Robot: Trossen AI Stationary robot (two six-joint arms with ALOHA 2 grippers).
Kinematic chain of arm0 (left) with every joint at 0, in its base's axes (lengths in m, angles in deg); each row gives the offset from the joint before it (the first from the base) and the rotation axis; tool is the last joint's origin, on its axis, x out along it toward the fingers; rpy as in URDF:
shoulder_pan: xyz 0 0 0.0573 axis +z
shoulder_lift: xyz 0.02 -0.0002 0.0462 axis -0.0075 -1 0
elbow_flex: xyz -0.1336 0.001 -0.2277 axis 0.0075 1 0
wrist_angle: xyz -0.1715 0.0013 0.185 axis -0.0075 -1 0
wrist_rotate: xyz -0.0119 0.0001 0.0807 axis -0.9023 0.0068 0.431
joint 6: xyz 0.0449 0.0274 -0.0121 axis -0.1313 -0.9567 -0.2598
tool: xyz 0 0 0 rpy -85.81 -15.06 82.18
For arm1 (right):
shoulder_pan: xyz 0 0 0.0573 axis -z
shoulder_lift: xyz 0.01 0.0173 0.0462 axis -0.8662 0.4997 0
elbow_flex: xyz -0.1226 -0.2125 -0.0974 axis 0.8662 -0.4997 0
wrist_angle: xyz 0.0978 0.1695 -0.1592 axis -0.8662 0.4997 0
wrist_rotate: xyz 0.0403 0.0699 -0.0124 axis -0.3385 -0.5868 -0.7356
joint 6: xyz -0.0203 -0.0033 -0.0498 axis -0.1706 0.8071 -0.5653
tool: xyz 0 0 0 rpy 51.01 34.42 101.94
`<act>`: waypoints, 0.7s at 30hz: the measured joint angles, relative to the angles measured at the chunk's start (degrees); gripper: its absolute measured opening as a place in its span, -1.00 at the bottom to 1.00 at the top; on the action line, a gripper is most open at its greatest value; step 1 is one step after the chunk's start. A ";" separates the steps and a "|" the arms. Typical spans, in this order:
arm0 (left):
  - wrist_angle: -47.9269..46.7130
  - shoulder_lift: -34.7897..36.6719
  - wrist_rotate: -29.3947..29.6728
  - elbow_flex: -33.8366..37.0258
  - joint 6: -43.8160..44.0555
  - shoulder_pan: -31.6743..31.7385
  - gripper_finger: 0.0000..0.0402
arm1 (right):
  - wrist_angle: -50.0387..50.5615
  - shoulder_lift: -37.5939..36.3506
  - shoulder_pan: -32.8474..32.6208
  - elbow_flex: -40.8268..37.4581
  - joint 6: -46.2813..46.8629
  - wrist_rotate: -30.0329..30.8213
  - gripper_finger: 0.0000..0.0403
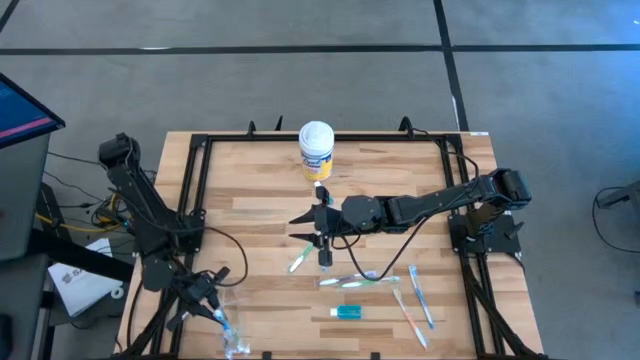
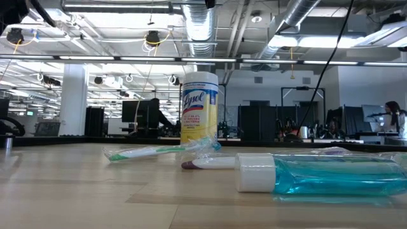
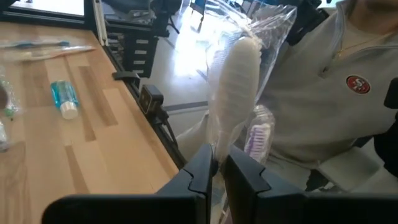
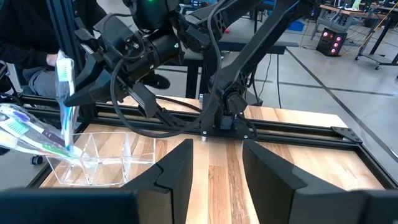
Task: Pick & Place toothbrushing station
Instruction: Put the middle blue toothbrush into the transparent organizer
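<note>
My left gripper [image 1: 220, 316] is at the table's near left corner, shut on a plastic-wrapped toothbrush [image 3: 235, 93] above a clear organizer [image 4: 93, 158]. Other toothbrushes [image 4: 25, 134] lean in that organizer. My right gripper [image 4: 216, 168] hangs open over the table's middle [image 1: 302, 228], with nothing between its fingers. On the table lie a green toothbrush [image 1: 299, 261], several more wrapped toothbrushes [image 1: 360, 281] and a teal mouthwash bottle [image 1: 348, 312], each flat on its side. My left gripper pinches the wrapped toothbrush between its two fingers, on the wrapped handle just below the head [image 3: 217, 151]. The brush stands roughly upright, its head [image 4: 64, 65] above the fingers and its lower end [image 4: 70, 140] down at the organizer. Whether that end touches the organizer I cannot tell.
A Lysol wipes canister [image 1: 316, 150] stands at the table's far middle. A black frame [image 1: 190, 190] runs along the table's edges. A person in a grey shirt [image 3: 336, 93] sits just beyond the near left corner. More toothbrushes [image 1: 418, 305] lie near the right edge.
</note>
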 joint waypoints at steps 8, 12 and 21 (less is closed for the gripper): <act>-0.04 -2.04 1.28 0.00 0.01 -0.01 -0.91 | 0.06 0.00 0.02 0.00 0.00 0.00 -0.36; -0.07 -3.15 1.36 0.00 0.01 -0.01 -0.91 | 0.06 0.00 0.04 0.00 -0.01 0.00 -0.36; -0.10 -5.65 1.55 0.00 1.36 0.00 -0.91 | 0.07 0.00 0.07 0.00 -0.02 0.00 -0.37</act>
